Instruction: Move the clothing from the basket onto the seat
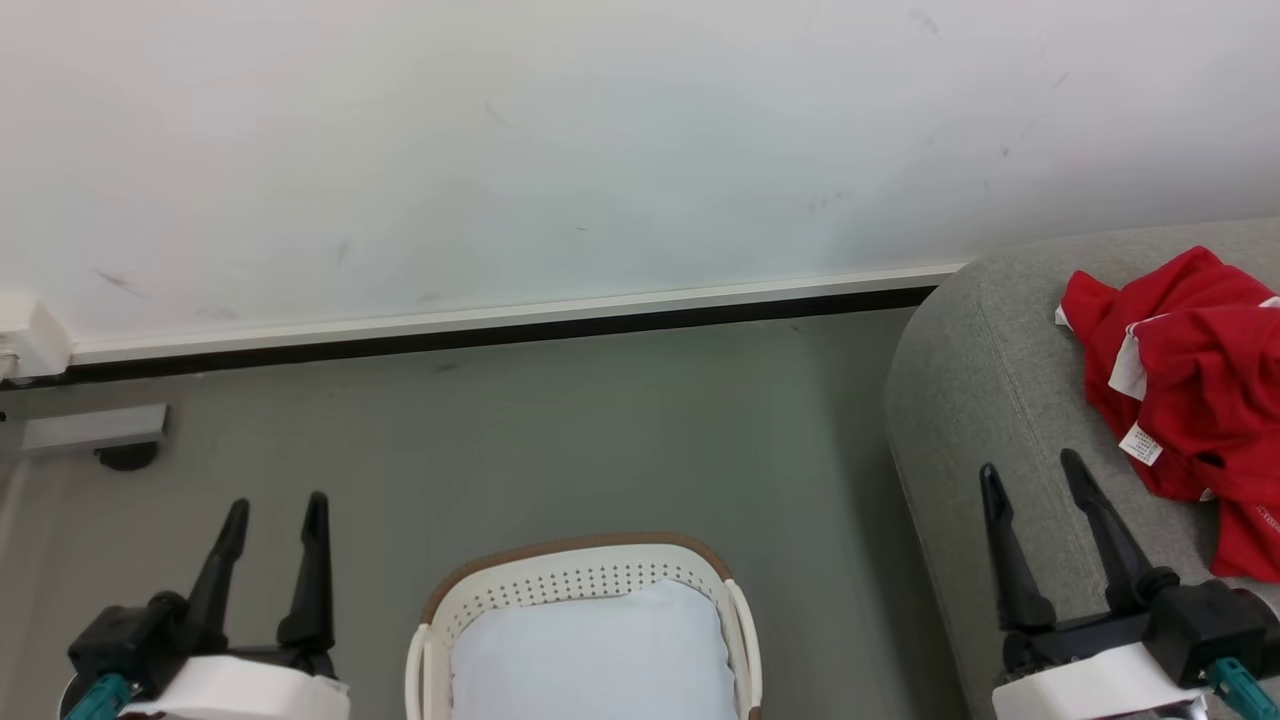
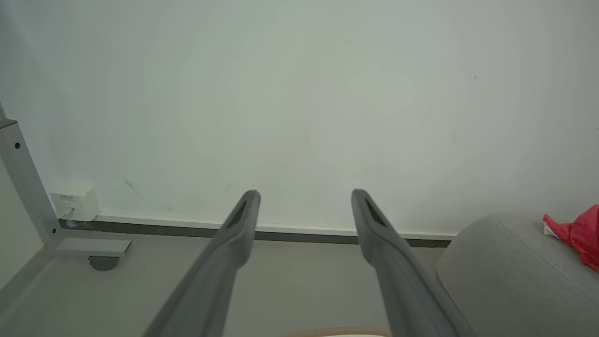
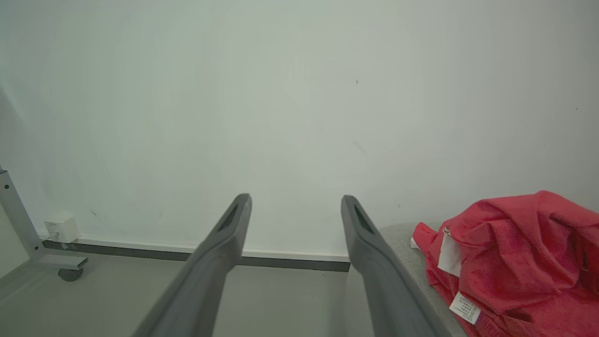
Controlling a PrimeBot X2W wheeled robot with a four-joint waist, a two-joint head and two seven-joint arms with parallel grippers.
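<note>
I have both arms moving, one on each side of the laundry basket (image 1: 575, 560). The left gripper (image 1: 279, 502) hangs over the grey floor (image 1: 600, 430), its two dark fingers spread apart with nothing between them. The right gripper (image 1: 1029, 463) is just as open and empty, and its fingers show in front of the rounded edge of the grey sofa (image 1: 985, 390). The red sportswear (image 1: 1190, 390) lies in a crumpled heap on the sofa cushion, white labels showing, near the right fingertips but not touching them. In the basket I see only the pale blue-white liner (image 1: 595, 650) (its near end is cut off by the bottom of the head view, so I cannot vouch for that part). My reading is that the carrying looks done and this is the check. The next move calls for tipping the head down over the whole basket, and if any red turns up, reaching in with the nearer arm and pinching the cloth
</note>
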